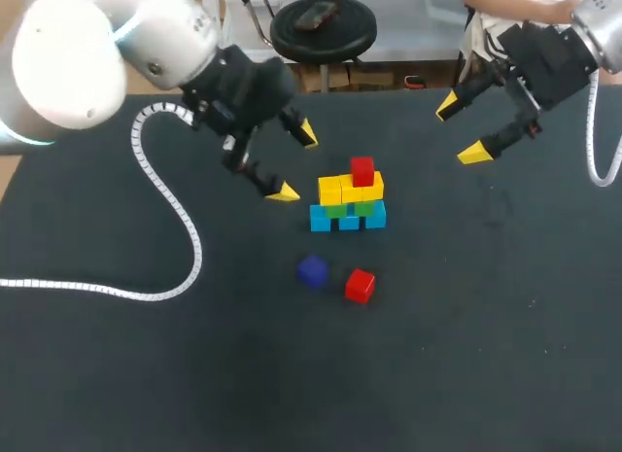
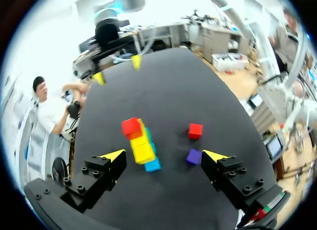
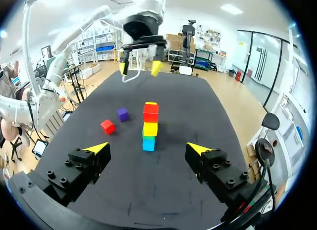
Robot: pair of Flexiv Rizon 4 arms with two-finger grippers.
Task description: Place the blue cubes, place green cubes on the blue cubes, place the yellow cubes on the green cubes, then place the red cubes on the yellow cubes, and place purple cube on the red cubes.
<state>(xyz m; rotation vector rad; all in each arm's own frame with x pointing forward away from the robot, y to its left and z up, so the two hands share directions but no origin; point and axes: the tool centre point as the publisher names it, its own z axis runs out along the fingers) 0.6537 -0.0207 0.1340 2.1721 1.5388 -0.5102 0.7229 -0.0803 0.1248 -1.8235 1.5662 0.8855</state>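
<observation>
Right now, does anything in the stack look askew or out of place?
Nothing has toppled. The yellow row seems wider than the green cubes beneath it, so its ends overhang. One red cube and the purple cube lie loose, not yet stacked.

Left arm (image 1: pixel 87 53): glossy white rounded shell with a grey band at the joint.
Left gripper (image 1: pixel 296 163): matte black body. Two black fingers end in bright yellow wedge tips (image 1: pixel 284 191).
Black socket screws (image 2: pixel 84 169) dot the finger blocks just behind those tips.
A small red-and-green mark (image 2: pixel 260 212) sits on one block.
White ribbed cable (image 1: pixel 180 228) runs out from behind the left gripper.
Right arm (image 1: pixel 603 24): silver-grey cuff.
Right gripper (image 1: pixel 461 130), opposite the left gripper: same black build and yellow tips, with its own white ribbed lead (image 1: pixel 595 151).
</observation>
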